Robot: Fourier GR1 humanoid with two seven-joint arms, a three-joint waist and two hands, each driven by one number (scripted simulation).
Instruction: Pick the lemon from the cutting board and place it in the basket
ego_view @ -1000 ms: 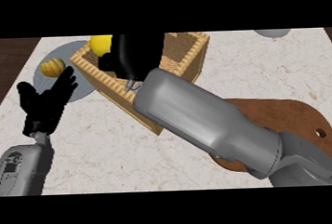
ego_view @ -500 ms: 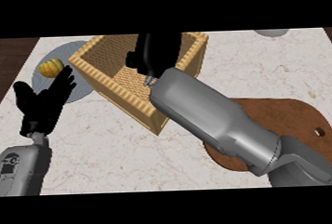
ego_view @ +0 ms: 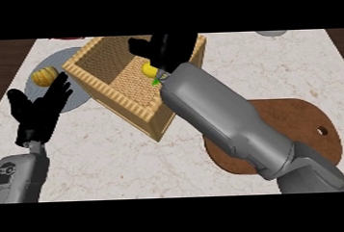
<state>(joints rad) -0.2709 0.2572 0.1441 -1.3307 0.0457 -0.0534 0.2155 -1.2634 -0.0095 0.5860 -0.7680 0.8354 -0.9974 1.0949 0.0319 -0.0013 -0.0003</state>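
1. Compare the earlier head views with this one: a second ago the small yellow lemon (ego_view: 149,69) sat in the fingers of the black right hand (ego_view: 165,50) near the basket's left corner; now you see it low inside the square woven wicker basket (ego_view: 106,93), on or just above the basket floor, partly hidden by the wrist.
2. I judge from this that the placing step is done or nearly so; the round brown wooden cutting board (ego_view: 303,128) carries no lemon.
3. Your right hand hangs over the basket's far side, above the lemon. Whether its fingers are spread or curled, I cannot tell, nor whether they touch the fruit.
4. Your black left hand (ego_view: 40,113) rests at the left, fingers straight and up, holding nothing.
5. A second yellowish fruit (ego_view: 45,76) lies on the grey round plate (ego_view: 68,59) left of the basket.
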